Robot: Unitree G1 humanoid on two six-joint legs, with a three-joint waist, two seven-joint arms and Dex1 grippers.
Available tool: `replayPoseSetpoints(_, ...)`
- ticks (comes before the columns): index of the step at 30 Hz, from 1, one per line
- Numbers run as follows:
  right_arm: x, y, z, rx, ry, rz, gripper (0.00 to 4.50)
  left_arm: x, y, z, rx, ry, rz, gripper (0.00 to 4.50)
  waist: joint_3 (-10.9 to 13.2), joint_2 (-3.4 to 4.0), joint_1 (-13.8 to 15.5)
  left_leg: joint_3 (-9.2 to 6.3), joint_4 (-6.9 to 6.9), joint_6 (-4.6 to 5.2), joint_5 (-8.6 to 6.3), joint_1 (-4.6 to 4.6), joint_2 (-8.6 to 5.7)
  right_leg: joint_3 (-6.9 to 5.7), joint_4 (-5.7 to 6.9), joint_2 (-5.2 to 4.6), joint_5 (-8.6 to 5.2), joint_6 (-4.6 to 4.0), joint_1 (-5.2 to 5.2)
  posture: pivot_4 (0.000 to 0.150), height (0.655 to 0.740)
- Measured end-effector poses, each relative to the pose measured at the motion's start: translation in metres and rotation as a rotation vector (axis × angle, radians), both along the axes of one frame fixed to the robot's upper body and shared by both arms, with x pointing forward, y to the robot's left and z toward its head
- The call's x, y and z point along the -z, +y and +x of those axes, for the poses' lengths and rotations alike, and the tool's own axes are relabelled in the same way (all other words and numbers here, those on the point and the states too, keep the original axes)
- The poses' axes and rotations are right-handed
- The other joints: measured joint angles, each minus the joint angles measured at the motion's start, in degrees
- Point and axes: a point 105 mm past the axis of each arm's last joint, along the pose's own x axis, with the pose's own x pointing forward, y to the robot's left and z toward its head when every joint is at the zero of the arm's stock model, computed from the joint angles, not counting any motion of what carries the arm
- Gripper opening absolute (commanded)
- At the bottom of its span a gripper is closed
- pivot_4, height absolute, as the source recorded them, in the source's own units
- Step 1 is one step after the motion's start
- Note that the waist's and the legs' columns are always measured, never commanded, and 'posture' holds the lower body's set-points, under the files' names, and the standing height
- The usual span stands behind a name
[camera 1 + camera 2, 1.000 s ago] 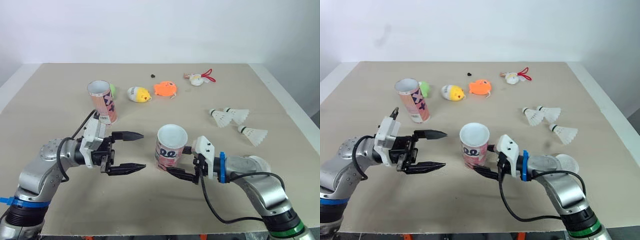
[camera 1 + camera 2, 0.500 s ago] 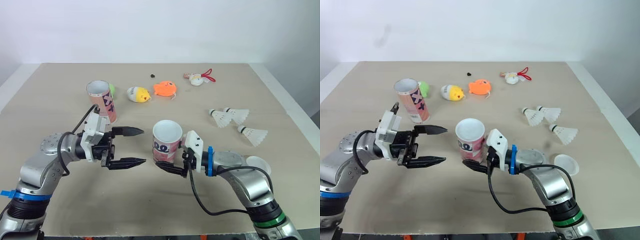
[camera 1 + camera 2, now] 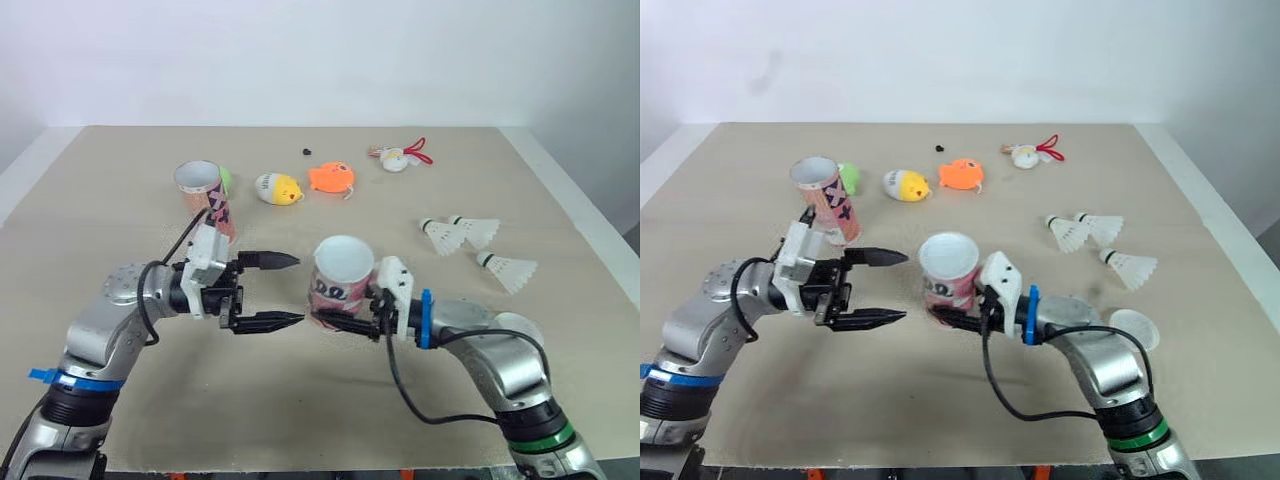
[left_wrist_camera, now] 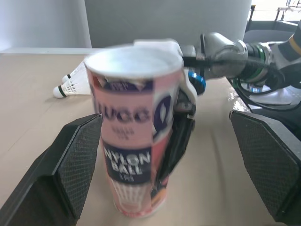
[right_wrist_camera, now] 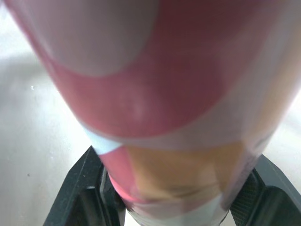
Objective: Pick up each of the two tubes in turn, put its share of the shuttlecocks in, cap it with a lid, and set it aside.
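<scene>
My right gripper [image 3: 336, 314] is shut on the base of a pink tube [image 3: 341, 280], holding it upright with its white-capped end up, near the table's middle. The tube's base sits between the right fingers [image 5: 84, 188]. Just left of it, my left gripper [image 3: 300, 290] is open, fingertips pointing at the tube, which stands ahead of the gap between its pads [image 4: 73, 165] without touching them. A second pink tube [image 3: 206, 199] stands at the back left. Three shuttlecocks [image 3: 441, 235] [image 3: 476, 230] [image 3: 508, 270] lie at the right. A white lid [image 3: 1134, 328] rests beside my right forearm.
Small toys lie along the back: a yellow one [image 3: 278, 188], an orange one [image 3: 330, 178], a green one [image 3: 225, 180] behind the far tube, and a white-and-red trinket [image 3: 400, 157]. The table's right edge [image 3: 590, 235] runs just past the shuttlecocks.
My left gripper has moved right and closed most of the gap to the tube. My right gripper has closed on the tube, shifting it slightly away from me.
</scene>
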Motion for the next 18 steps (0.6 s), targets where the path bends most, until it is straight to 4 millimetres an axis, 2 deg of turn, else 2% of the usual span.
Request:
replayPoseSetpoints(3,-0.026,-0.022,0.005,0.069,-0.011,0.082,2.51,0.002,-0.01,0.004,0.016,-0.008,-0.001,4.5,0.0,0.0,0.03,-0.02,0.02,0.0,0.0,-0.03,-0.01,-0.01,0.0,0.0,0.01,0.01,0.01,0.15,0.74)
replayPoseSetpoints(6,-0.061,-0.059,0.014,0.188,-0.079,0.124,2.51,0.001,-0.022,0.009,0.041,-0.028,-0.004,4.5,0.01,0.01,0.14,-0.01,0.06,0.0,0.0,-0.06,-0.06,0.01,-0.01,-0.04,0.04,0.07,0.01,0.15,0.74)
replayPoseSetpoints(8,-0.088,-0.095,0.024,0.332,-0.157,0.138,2.51,0.0,-0.03,0.014,0.048,-0.043,-0.005,4.5,0.01,0.01,0.11,0.0,0.07,0.0,0.0,-0.05,-0.09,0.03,-0.02,-0.04,0.06,0.09,0.03,0.15,0.74)
replayPoseSetpoints(10,-0.107,-0.139,0.038,0.523,-0.197,0.147,2.51,0.0,-0.039,0.019,0.058,-0.058,0.007,4.5,0.01,0.01,0.12,0.01,0.07,0.0,0.0,-0.03,-0.12,0.04,-0.02,-0.06,0.06,0.1,0.05,0.15,0.74)
replayPoseSetpoints(15,-0.123,-0.251,0.058,1.031,-0.208,0.17,2.51,0.006,-0.055,0.032,0.054,-0.079,0.034,4.5,0.0,0.08,-0.05,0.12,0.01,0.02,0.0,-0.01,-0.14,0.2,-0.02,-0.04,0.06,0.1,0.0,0.15,0.74)
replayPoseSetpoints(18,-0.121,-0.292,0.061,1.224,-0.185,0.183,2.51,0.009,-0.065,0.036,0.056,-0.086,0.038,4.5,-0.02,0.1,-0.23,0.22,-0.09,0.05,-0.02,0.11,-0.13,0.36,-0.02,0.0,0.07,0.07,0.0,0.15,0.74)
